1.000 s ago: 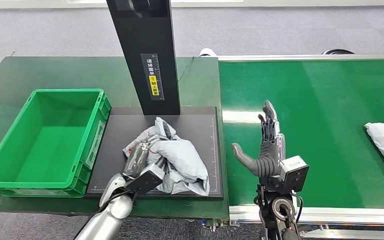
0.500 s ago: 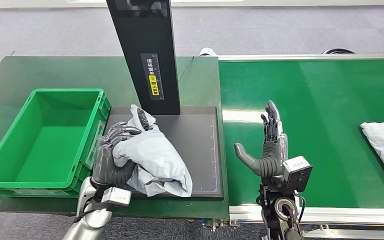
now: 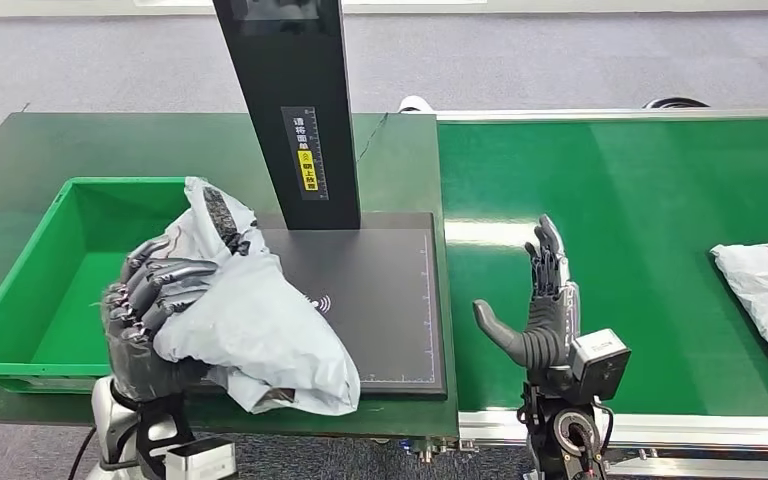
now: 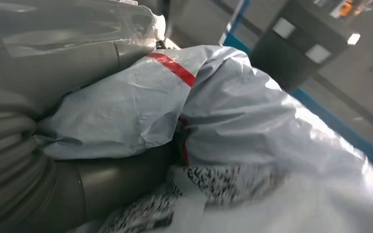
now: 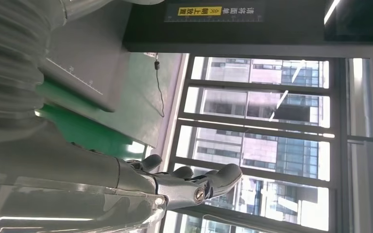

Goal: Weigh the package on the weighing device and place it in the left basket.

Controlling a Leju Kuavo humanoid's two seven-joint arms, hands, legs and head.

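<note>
My left hand [image 3: 150, 320] clutches package [image 3: 260, 325] — carry toward 9 o'clock, clear basket [image 3: 20, 345] rim, lower, then release. Right hand [image 3: 540, 310] spread, idle over belt [image 3: 660, 200].

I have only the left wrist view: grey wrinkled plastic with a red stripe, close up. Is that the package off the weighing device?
Observer: Yes. The head view shows the left hand gripping the grey package, lifted and straddling the weighing device and the green basket.
Operator: Anything in the basket already?
Observer: Its visible floor is bare; the package hides the far right corner.
Operator: And the right hand?
Observer: The right hand is held upright over the green conveyor belt, fingers apart, holding nothing.
Operator: More parcels waiting?
Observer: One white package lies at the belt's right edge.
</note>
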